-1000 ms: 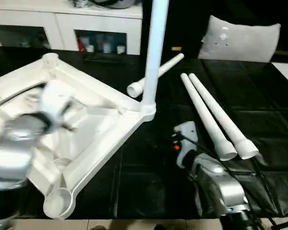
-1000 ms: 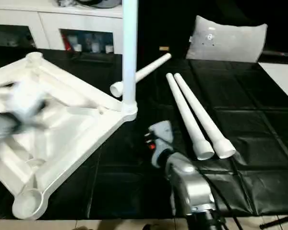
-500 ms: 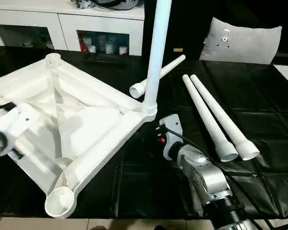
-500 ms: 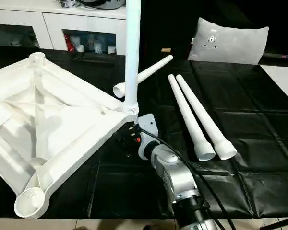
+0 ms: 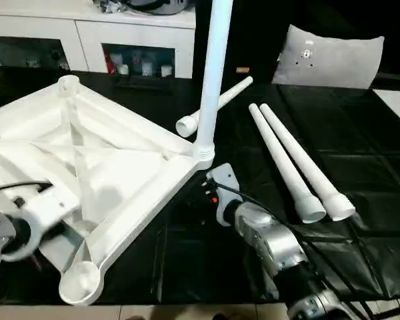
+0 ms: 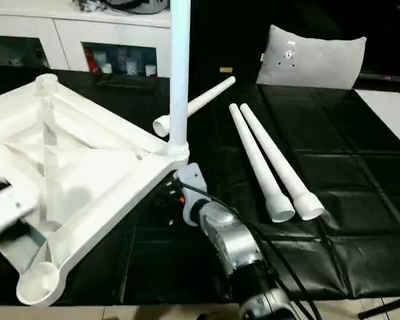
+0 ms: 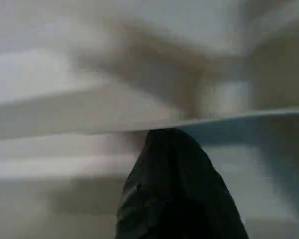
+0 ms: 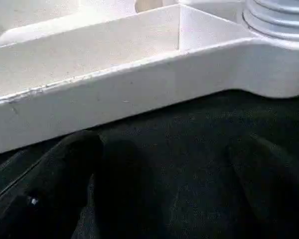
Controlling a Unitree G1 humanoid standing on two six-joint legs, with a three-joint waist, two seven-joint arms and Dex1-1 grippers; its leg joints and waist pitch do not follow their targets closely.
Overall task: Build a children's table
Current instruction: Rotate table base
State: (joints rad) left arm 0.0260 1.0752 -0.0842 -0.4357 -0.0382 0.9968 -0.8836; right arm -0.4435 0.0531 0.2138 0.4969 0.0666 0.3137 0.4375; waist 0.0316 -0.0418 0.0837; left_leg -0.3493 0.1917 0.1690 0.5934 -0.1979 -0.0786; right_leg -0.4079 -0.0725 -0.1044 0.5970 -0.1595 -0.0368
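One leg in, three to go

Your left gripper (image 7: 177,189), fingers pressed together, sits over the upturned table top (image 5: 100,167); right gripper (image 8: 159,189), spread wide, nears the fitted leg (image 5: 212,73): a bump could probably tilt it. Loose legs (image 5: 293,160) lie on the black sheet (image 5: 360,140), cabinet (image 5: 87,33) behind.

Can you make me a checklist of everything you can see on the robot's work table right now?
Surface: black sheet covers the work area.
Job's things: table top lies upside down; one leg stands in a corner socket; three loose legs lie on the sheet.
Clutter: nothing seen.
Grippers: left gripper shut, over the table top; right gripper open, near the socket with the leg.
Cables: black cable along the right arm.
Surroundings: white cabinet, grey cushion behind.
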